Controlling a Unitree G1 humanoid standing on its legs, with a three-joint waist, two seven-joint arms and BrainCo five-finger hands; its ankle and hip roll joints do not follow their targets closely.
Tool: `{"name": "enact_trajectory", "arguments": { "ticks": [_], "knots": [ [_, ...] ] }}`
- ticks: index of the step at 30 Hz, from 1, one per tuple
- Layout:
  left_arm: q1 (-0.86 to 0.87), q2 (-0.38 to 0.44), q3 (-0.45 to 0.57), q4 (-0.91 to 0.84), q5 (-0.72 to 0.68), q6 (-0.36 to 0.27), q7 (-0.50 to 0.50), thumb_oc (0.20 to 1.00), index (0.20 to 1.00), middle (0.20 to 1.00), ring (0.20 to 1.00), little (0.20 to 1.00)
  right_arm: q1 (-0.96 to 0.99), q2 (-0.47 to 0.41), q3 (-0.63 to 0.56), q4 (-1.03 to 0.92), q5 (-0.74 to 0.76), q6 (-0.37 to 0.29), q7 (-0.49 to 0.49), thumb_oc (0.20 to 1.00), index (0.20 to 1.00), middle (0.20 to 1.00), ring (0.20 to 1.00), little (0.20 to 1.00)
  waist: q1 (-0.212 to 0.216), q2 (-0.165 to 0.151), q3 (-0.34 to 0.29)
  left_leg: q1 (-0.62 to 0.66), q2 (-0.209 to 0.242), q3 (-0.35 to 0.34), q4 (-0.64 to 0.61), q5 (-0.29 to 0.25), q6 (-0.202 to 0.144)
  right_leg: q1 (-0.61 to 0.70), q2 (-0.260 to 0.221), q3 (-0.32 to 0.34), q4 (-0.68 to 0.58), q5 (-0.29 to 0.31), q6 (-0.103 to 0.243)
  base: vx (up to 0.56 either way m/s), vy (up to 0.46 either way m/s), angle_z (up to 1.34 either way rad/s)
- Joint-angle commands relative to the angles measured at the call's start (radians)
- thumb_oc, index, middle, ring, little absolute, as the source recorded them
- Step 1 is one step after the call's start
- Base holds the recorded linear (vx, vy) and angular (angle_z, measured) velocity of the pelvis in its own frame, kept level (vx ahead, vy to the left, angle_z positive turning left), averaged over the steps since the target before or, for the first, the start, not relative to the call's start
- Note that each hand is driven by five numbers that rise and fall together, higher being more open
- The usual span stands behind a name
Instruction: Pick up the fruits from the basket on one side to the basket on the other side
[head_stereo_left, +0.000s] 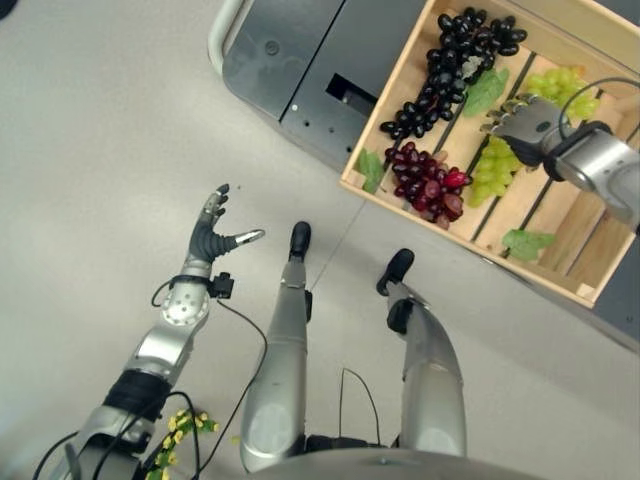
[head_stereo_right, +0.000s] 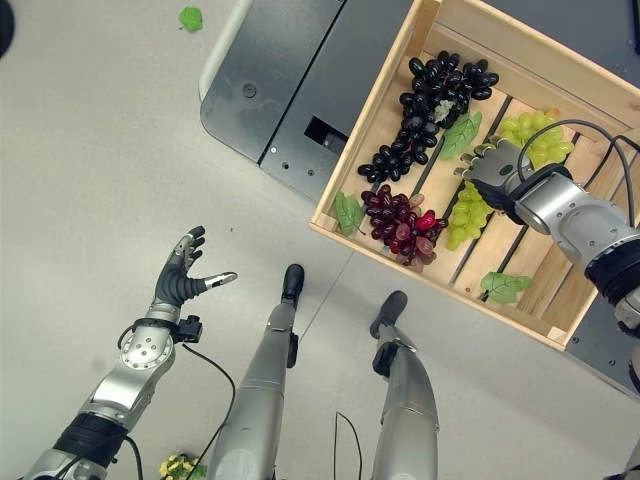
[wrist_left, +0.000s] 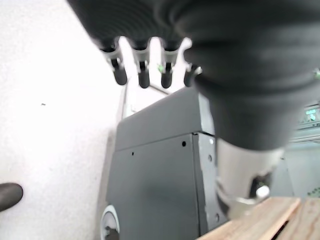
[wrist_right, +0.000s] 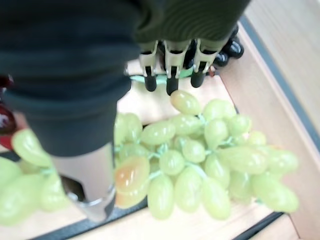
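1. Reach step: our right hand (head_stereo_right: 497, 166), fingers extended and holding nothing, hovers over the green grape bunch (wrist_right: 200, 155) in the wooden crate (head_stereo_right: 520, 50).
2. Next we lower, then curl around that bunch.
3. Our left hand (head_stereo_left: 211, 236) waits spread over the floor.

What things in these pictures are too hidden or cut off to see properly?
- Green grapes in the wooden crate: in the eye views the right hand covers the middle of them, so you cannot tell if it touches them.
- Yellow bunch by the left arm: half behind the arm, cut by the bottom edge.
- Crate's far right corner: cut off by the eye views' edge.
- Left hand: open above bare floor, holding nothing.
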Motion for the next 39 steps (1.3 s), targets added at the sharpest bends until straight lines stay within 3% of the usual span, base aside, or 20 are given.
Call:
{"name": "enact_trajectory", "arguments": {
  "ticks": [1, 10, 23, 39],
  "knots": [
    [0.066, 0.005, 0.03, -0.086, 0.021, -0.032, -0.008, 1.0, 1.0, 1.0, 1.0, 1.0, -0.06, -0.133, 0.058, -0.045, 0.065, -0.009, -0.016, 1.0, 1.0, 1.0, 1.0, 1.0, -0.029, -0.018, -0.015, 0.001, -0.012, 0.028, -0.021, 0.012, 0.017, 0.038, 0.019, 0.001, 0.015, -0.068, 0.083, 0.0, 0.0, 0.0],
    [0.077, 0.017, 0.038, -0.1, 0.027, -0.032, -0.012, 1.0, 1.0, 1.0, 1.0, 1.0, -0.033, -0.176, 0.049, -0.056, 0.083, -0.015, 0.004, 1.0, 1.0, 1.0, 1.0, 1.0, -0.035, -0.028, -0.015, -0.001, -0.008, 0.033, -0.016, 0.009, 0.016, 0.035, 0.024, 0.008, 0.015, -0.07, 0.085, 0.0, 0.0, 0.0],
    [0.075, 0.018, 0.038, -0.096, 0.014, -0.023, -0.005, 1.0, 1.0, 1.0, 1.0, 1.0, 0.017, -0.031, -0.012, 0.049, 0.021, 0.033, -0.015, 1.0, 1.0, 1.0, 1.0, 1.0, -0.022, 0.004, -0.015, -0.028, -0.014, 0.028, -0.004, 0.006, 0.021, 0.008, 0.023, 0.011, 0.034, -0.078, 0.082, 0.0, 0.0, 0.0],
    [0.074, 0.017, 0.034, -0.104, 0.008, -0.027, 0.002, 1.0, 1.0, 1.0, 1.0, 1.0, -0.002, 0.016, -0.067, 0.038, 0.019, 0.055, -0.074, 1.0, 1.0, 1.0, 1.0, 1.0, -0.017, 0.0, -0.015, -0.048, -0.019, 0.023, 0.019, -0.008, 0.028, -0.007, 0.019, 0.011, 0.051, -0.084, 0.085, 0.0, 0.0, 0.0]
  ]
}}
